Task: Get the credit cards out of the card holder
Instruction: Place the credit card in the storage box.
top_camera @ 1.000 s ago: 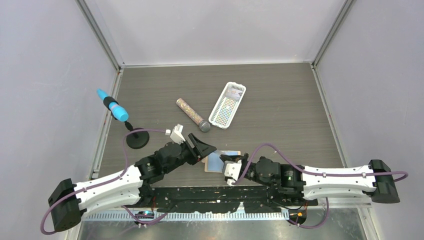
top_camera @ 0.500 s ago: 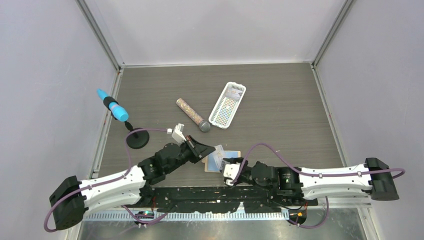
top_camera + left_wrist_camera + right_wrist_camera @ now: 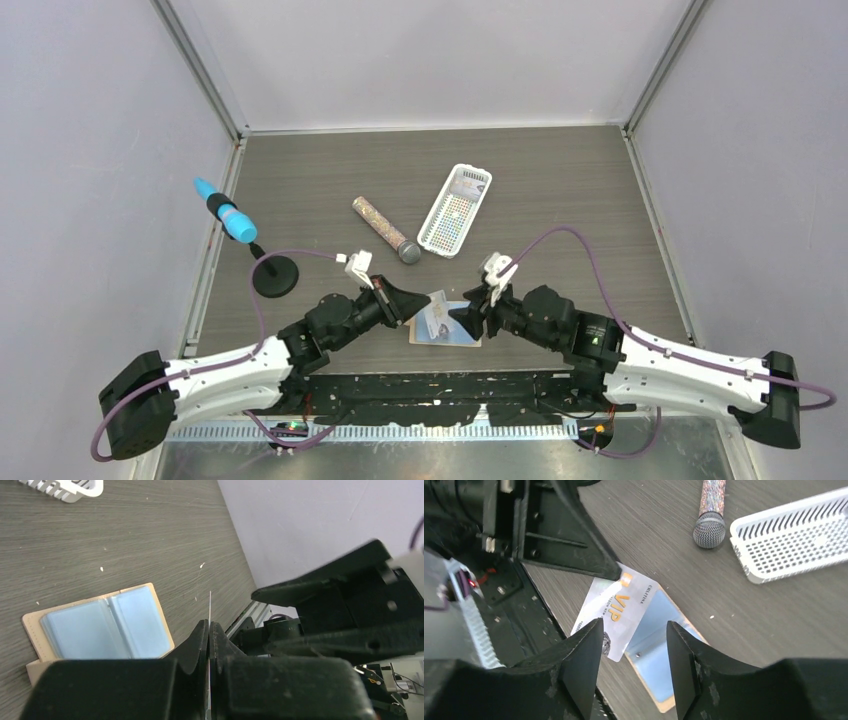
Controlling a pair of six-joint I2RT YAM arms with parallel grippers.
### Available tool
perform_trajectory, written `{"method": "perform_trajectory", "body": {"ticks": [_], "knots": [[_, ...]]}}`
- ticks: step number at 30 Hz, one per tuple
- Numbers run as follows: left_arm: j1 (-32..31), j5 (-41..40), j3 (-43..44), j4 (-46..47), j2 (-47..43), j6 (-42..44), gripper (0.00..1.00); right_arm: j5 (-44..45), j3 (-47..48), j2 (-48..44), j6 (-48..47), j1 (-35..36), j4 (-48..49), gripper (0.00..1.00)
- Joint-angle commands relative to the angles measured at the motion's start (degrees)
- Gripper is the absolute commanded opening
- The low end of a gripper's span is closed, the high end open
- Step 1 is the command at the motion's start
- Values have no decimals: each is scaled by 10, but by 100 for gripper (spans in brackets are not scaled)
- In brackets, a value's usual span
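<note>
Pinching card (image 3: pixel 616 607) edge: left tool (image 3: pixel 209 630); right tool (image 3: pixel 634 629) spread over card holder (image 3: pixel 100 627).

"VIP" on the credit card (image 3: pixel 616 614)

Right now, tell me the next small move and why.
Probably the left gripper should hold the VIP card still for the right gripper to close on and take. It is shut on that card, over the open card holder, and the right gripper stands open, holding nothing.
</note>
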Motion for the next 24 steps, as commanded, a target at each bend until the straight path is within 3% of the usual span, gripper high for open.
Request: {"method": "perform_trajectory", "body": {"ticks": [1,5,11,17,24], "knots": [[-2,-9,-18,95,0,27,0,-83,-21,-12,182,-57,68,55],[-2,-51,-47,186,10,-2,0,-62,-55,-14,314,-78,115,54],[-2,-100,-52,289,44,-25,0,-13,-140,-43,406,-81,268,55],[-2,-132,-43,352,82,-53,0,53,-185,-62,407,-81,327,63],[-2,-172,-39,514,209,-131,0,69,-199,-30,337,-82,463,55]]}}
